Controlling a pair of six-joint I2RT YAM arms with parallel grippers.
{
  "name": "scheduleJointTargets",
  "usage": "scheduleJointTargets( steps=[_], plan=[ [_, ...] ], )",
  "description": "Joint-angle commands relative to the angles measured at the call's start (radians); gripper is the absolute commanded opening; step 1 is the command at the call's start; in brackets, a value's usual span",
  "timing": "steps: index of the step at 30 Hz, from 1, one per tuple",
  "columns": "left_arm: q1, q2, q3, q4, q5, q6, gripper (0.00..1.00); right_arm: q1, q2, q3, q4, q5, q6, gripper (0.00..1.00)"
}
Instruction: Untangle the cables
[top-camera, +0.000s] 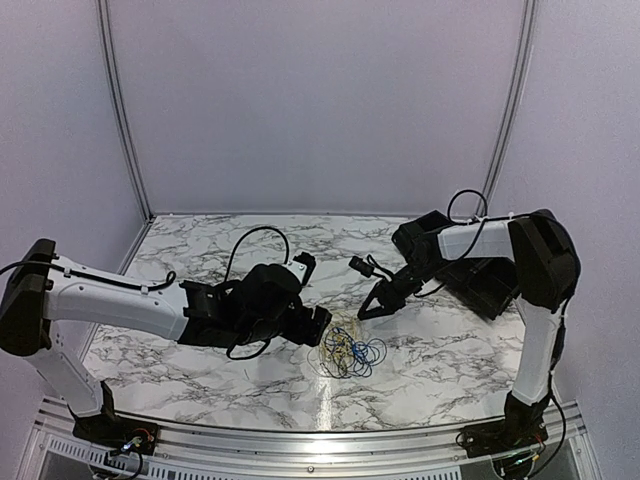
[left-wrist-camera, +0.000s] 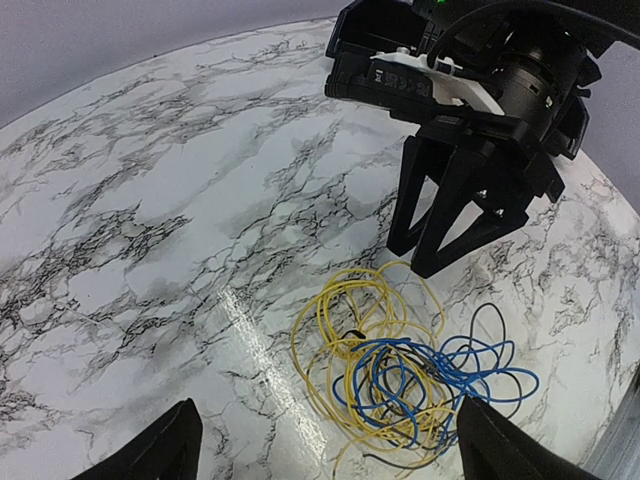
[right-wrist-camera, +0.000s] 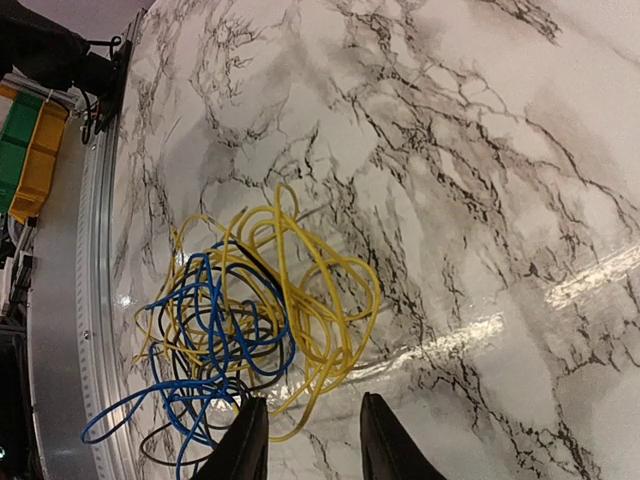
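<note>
Lying in one loose tangle on the marble worktop (top-camera: 200, 255), the cables (top-camera: 350, 350) sit near the front edge, about midway between the two arms. Yellow, blue and black wires loop through each other. In the left wrist view the cables (left-wrist-camera: 400, 370) show wide yellow rings on the side nearer the right arm, with a knot of blue over them and a few thin black strands trailing at the outer edge. In the right wrist view the cables (right-wrist-camera: 240, 320) spread toward the metal rail (right-wrist-camera: 95, 300) that runs along the worktop's edge, with one blue loop stretching out closest to it.

The left fingers (top-camera: 316, 320) stand wide apart with nothing between them, well above the worktop just beside the tangle on its left. From the left wrist camera only their tips (left-wrist-camera: 500, 445) show at the bottom corners, with the wires lying ahead, closer to the right-hand tip.

The right fingers (top-camera: 372, 305) point down at the far side of the tangle, near the yellow loops. They are a little apart (left-wrist-camera: 448, 225) and grip nothing. Whether their tips touch the worktop, I cannot tell. From the right wrist camera the two tips (right-wrist-camera: 245, 440) frame bare marble, with a yellow loop running just beside the left one.

A green and yellow bin (right-wrist-camera: 25, 150) sits beyond the rail, off the worktop.
</note>
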Motion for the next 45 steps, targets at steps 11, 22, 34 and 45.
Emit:
scheduleJointTargets(
  steps=[11, 22, 34, 45],
  plan=[
    [-0.001, 0.113, 0.067, 0.003, -0.051, 0.003, 0.92, 0.019, 0.052, 0.043, -0.031, 0.001, 0.029, 0.28],
    [0.008, 0.257, 0.168, 0.063, -0.05, -0.027, 0.92, 0.02, 0.026, 0.054, -0.031, -0.018, 0.046, 0.0],
    [0.058, 0.46, 0.254, 0.208, -0.018, -0.124, 0.87, 0.02, -0.076, -0.004, -0.018, -0.057, 0.047, 0.0],
    [0.067, 0.543, 0.274, 0.24, -0.01, -0.155, 0.84, 0.02, -0.18, 0.048, -0.105, -0.081, -0.008, 0.0]
  ],
)
